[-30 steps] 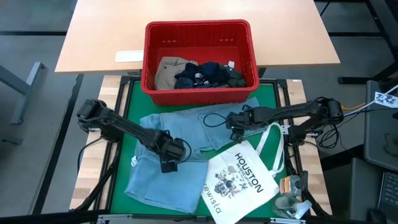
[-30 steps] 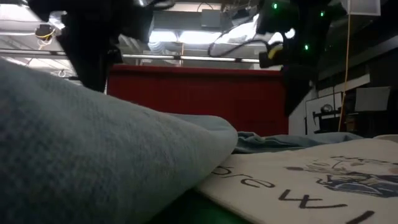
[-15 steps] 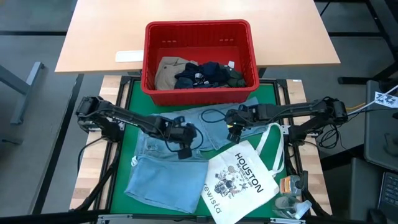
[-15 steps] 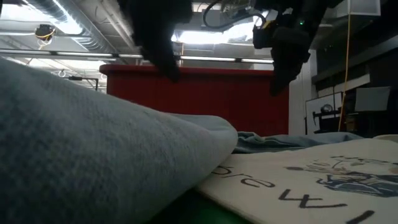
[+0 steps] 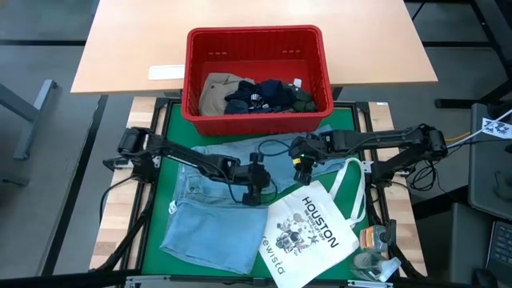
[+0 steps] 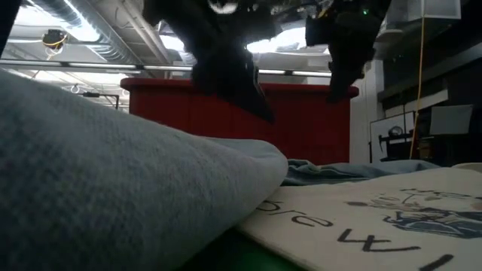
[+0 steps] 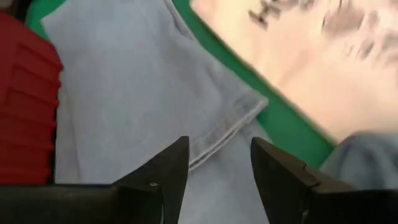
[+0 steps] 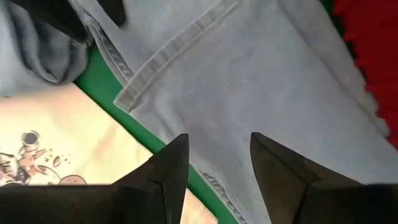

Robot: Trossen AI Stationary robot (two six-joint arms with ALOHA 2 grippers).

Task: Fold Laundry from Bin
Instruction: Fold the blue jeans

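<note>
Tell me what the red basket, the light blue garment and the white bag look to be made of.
Basket: looks like moulded plastic, rigid, with slotted walls and a thick rim.
Light blue garment: probably washed denim, matte, with a stitched hem.
White bag: likely cotton canvas, matte, lying limp with a printed design; the weave itself can't be made out.

The bin (image 5: 258,48) is glossy red slotted plastic. The light blue denim (image 5: 210,210) looks soft, matt woven cloth. The surface (image 5: 240,18) behind is smooth pale wood.
</note>
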